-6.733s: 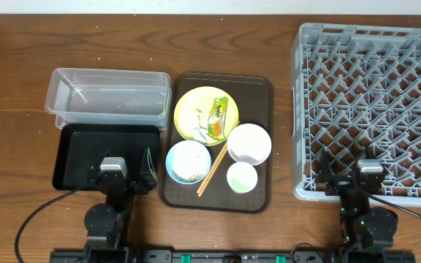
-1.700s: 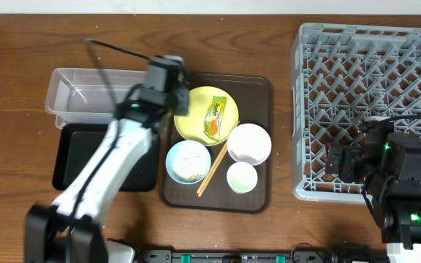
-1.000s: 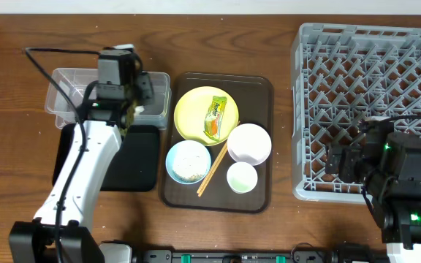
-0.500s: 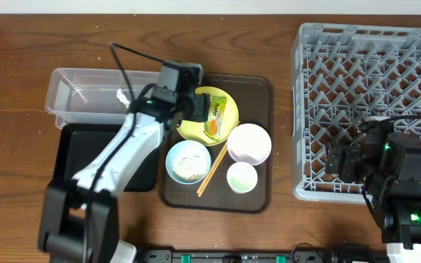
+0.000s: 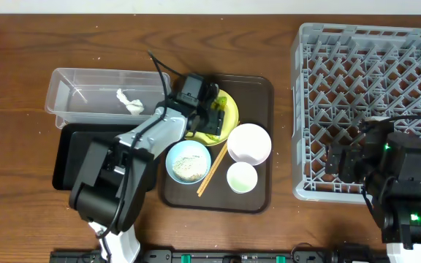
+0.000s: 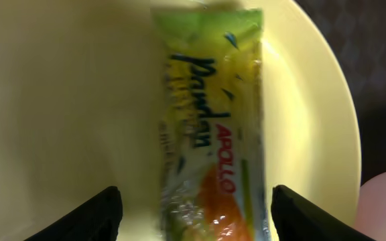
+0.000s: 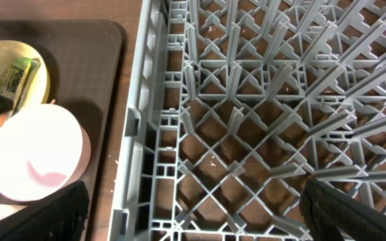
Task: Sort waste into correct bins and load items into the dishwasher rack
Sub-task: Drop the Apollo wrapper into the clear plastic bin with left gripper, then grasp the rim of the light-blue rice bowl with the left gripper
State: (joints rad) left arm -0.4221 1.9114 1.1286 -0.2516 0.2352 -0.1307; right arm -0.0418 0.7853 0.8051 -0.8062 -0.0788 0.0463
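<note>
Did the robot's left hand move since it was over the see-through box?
Yes. The left gripper moved right, away from the clear tub toward the dishwasher rack, and now hovers over the snack wrapper on the yellow plate.

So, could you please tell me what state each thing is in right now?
Wrapper, lying on the yellow plate.
Left gripper, open, fingers either side of it.
Blue bowl, upright, crumbs inside.
Clear tub, holding a white wad.
Right gripper, open over the rack.
White bowl, upright.
Cup, upright.

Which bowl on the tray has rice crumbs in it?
The light blue round bowl, left of the wooden chopsticks: white rice-like crumbs lie in it. The white round bowl shows no crumbs.
</note>
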